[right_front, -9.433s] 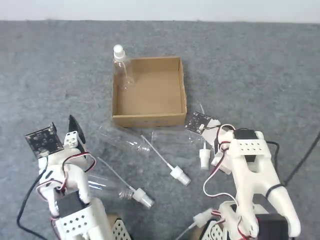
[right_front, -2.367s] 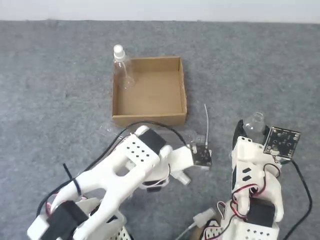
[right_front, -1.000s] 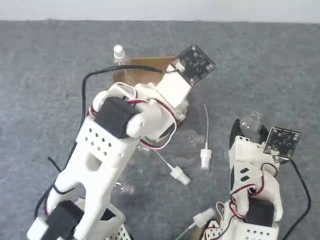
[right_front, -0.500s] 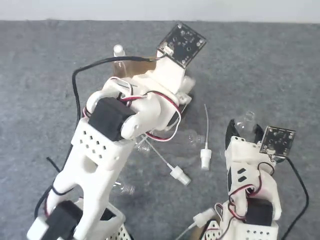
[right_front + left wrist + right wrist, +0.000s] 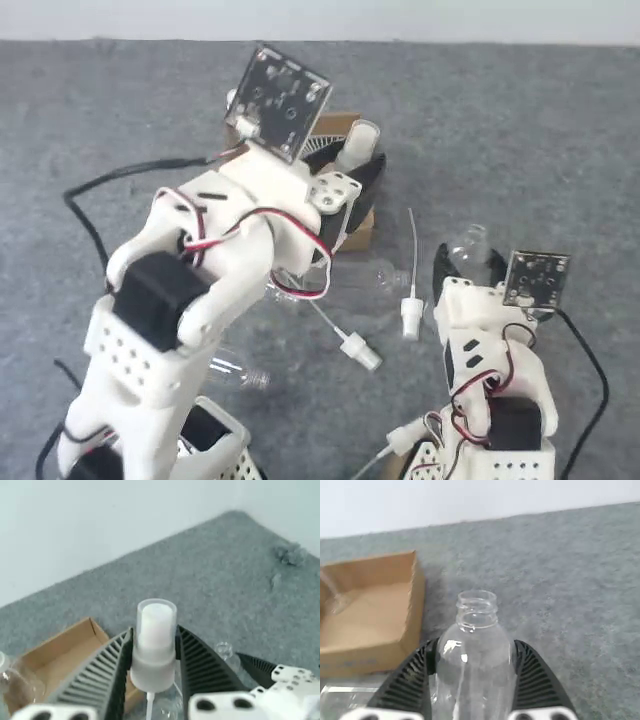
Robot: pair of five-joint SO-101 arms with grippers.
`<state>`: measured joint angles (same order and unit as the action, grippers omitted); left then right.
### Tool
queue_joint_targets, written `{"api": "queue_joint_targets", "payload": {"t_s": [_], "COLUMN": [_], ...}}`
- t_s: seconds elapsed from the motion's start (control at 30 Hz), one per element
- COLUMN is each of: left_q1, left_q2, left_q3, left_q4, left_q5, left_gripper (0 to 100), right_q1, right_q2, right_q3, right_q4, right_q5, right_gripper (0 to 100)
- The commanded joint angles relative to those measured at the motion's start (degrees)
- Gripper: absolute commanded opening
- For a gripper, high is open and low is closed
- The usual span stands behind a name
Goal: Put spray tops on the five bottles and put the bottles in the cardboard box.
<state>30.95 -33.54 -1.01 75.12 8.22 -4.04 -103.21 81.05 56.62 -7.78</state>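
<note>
White plastic fills the left gripper (image 5: 154, 636): its ribbed jaws are closed on the collar of a spray top (image 5: 156, 625), held upright with the thin dip tube hanging below. A couple of seconds ago that arm was low among the parts on the carpet. Over the last second it has swung up and back, so the spray top (image 5: 358, 148) now rides high over the edge of the cardboard box (image 5: 362, 232). The right gripper (image 5: 475, 649) has kept its clamp on an uncapped bottle (image 5: 476, 630), held upright, and has drifted a little toward the other arm. By the look of it, the pick is done and the pairing comes next. The tube has yet to be brought over the bottle's mouth, and the two are still well apart. The left wrist view shows how squarely the top sits in the jaws, with the bottle (image 5: 223, 650) beyond and lower. The right wrist view shows the bare neck and the cardboard box (image 5: 367, 655) off to one side. The high view adds the remaining work: loose spray tops (image 5: 411, 316) near the bottle (image 5: 470, 246), and lying bottles (image 5: 378, 276) on the grey carpet (image 5: 560, 140).
</note>
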Motion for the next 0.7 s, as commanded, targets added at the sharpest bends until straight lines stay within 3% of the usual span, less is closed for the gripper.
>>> {"api": "queue_joint_targets", "payload": {"t_s": [0.0, 0.23, 0.67], "left_q1": [-0.88, -5.54, -5.54], "left_q2": [-9.76, -23.30, -39.03], "left_q3": [8.22, 23.69, 41.27], "left_q4": [-7.91, -18.46, -31.21], "left_q5": [1.14, 7.21, 12.22], "left_gripper": [6, 6, 3], "right_q1": [-2.68, -6.73, -17.71], "right_q2": [-0.84, -0.84, -0.84], "right_q3": [-1.41, -1.14, 0.00], "right_q4": [1.27, 1.27, 0.57], "right_q5": [2.64, 2.90, 9.67], "right_gripper": [0.6, 0.6, 0.6]}}
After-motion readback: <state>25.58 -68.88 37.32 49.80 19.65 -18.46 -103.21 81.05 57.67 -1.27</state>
